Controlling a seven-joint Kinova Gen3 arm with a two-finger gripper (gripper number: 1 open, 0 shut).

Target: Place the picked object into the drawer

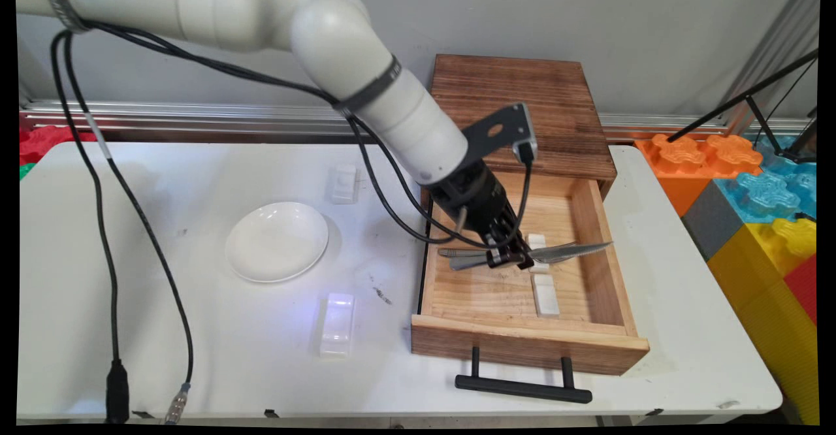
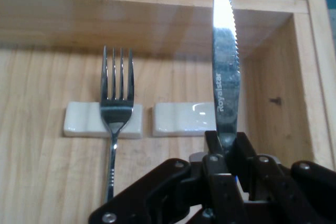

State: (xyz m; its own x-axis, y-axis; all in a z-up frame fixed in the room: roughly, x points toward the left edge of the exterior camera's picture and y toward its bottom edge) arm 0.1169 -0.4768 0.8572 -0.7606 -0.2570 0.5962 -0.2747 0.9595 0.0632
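Knife (image 2: 224,61), lettered "Royalstar" on its serrated blade, is pinched between the fingers of the gripper (image 1: 508,257) and held level above the open wooden drawer (image 1: 591,226). Inside the drawer, a fork (image 2: 116,114) is propped on one white rest (image 2: 79,120); a second rest (image 2: 181,119) lies beside it, under the blade.

Overhead view, claw-mounted close-up: shared drawer (image 1: 591,226)
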